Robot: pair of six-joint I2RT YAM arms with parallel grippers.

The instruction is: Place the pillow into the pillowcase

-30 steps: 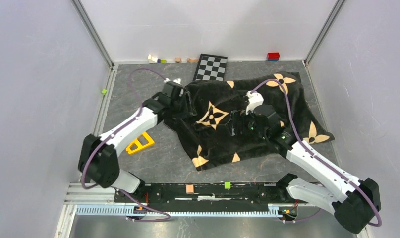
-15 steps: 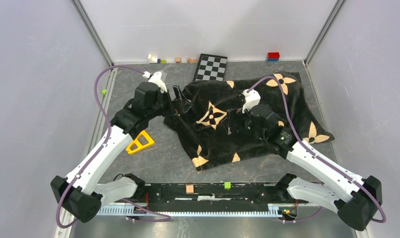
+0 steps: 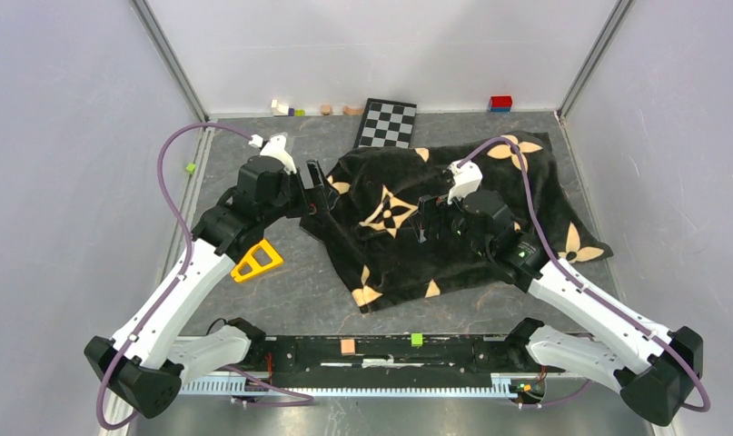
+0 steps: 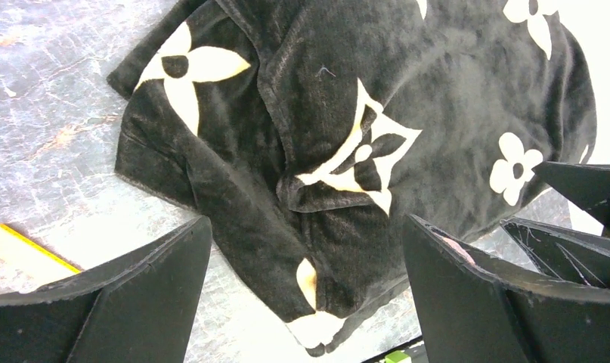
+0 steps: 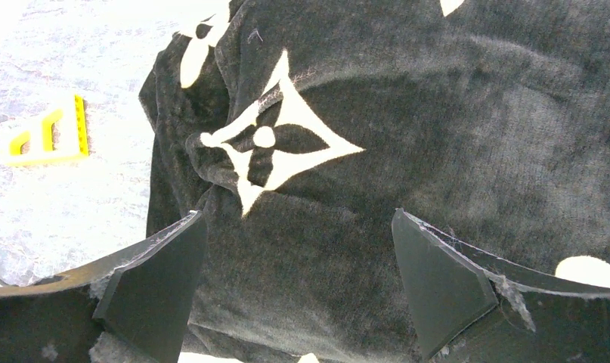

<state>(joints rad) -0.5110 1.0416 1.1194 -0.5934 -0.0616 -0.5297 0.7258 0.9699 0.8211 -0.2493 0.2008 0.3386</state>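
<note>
Jaws of the left gripper (image 4: 305,223) stand wide apart with nothing between them. It hangs just off the left edge of the pillowcase (image 3: 399,250), and its wrist view looks down on a folded flap of black plush and a bare patch of counter (image 3: 290,291). The right gripper (image 5: 298,215) is likewise spread and empty, poised over the middle of the case above a tan four-point star motif. Neither appears to touch the cloth.

The pillowcase lies across the centre of the counter. Its long axis runs roughly left to right, tilted so that the right end sits farther back. No cream surface of the pillow shows in any view. The case looks mounded rather than flat, so the pillow is probably already inside.

Which edge is the opening cannot be told for certain. The creased, turned-over folds at the left edge suggest it lies there, right of the left gripper and closest to that arm. The right arm is better placed to press the bulk.

A yellow triangular piece (image 3: 256,262) lies on the counter near the left arm. A checkered board (image 3: 387,123) leans at the far wall.
</note>
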